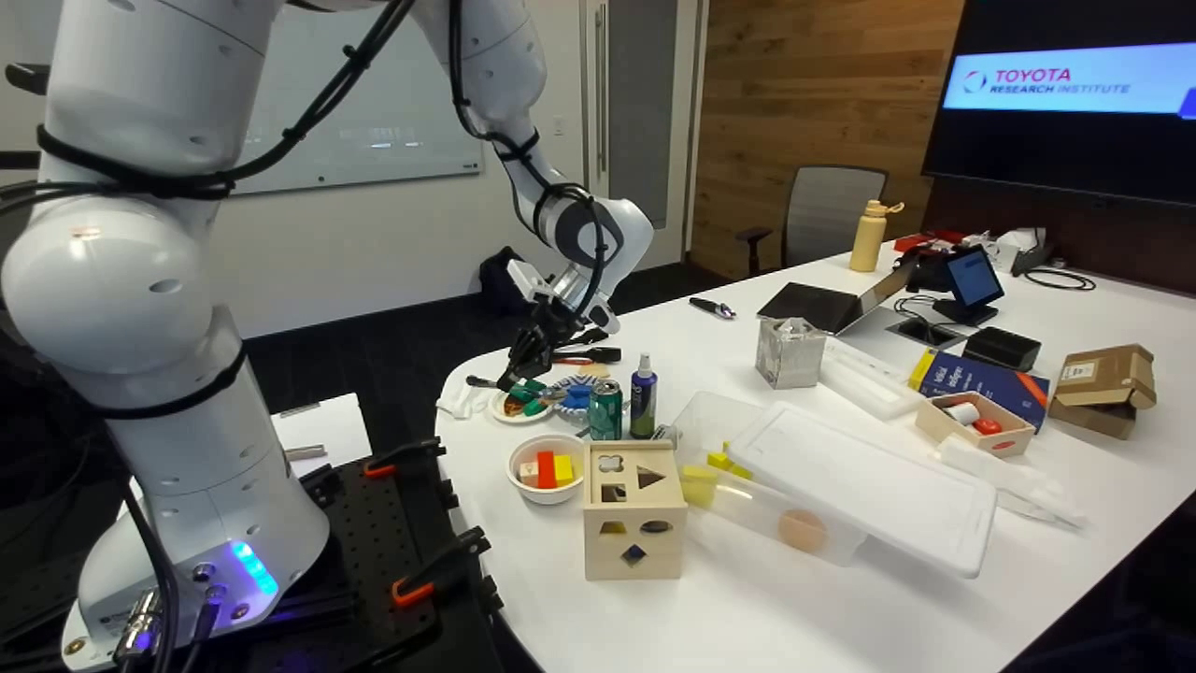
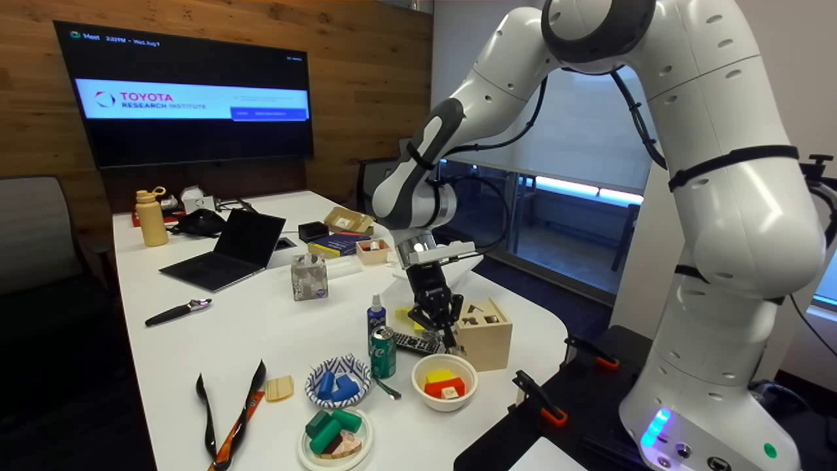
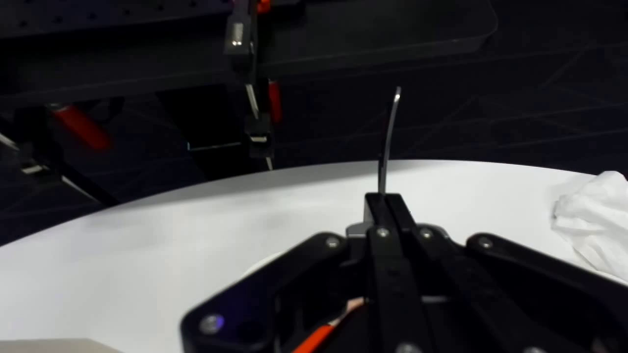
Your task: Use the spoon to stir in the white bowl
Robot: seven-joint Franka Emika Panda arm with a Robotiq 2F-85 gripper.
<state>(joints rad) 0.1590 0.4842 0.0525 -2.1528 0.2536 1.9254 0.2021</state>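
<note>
Holds the spoon clamped in the claw, aimed lengthwise toward the robot-side edge of the desk, above the white bowl near that same edge (likely needing a downward tilt to stir).

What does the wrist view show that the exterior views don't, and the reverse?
Wrist view only: a close look at the end effector shut on a thin metal piece, likely the spoon; the exterior views are too coarse to settle that grip.

Exterior views only: the wall screen, the laptop and the soda can.

Both: the table, black clamps with orange-red handles, and the end effector itself. The white bowl seems shared too, though the end effector hides most of it in the wrist view.
</note>
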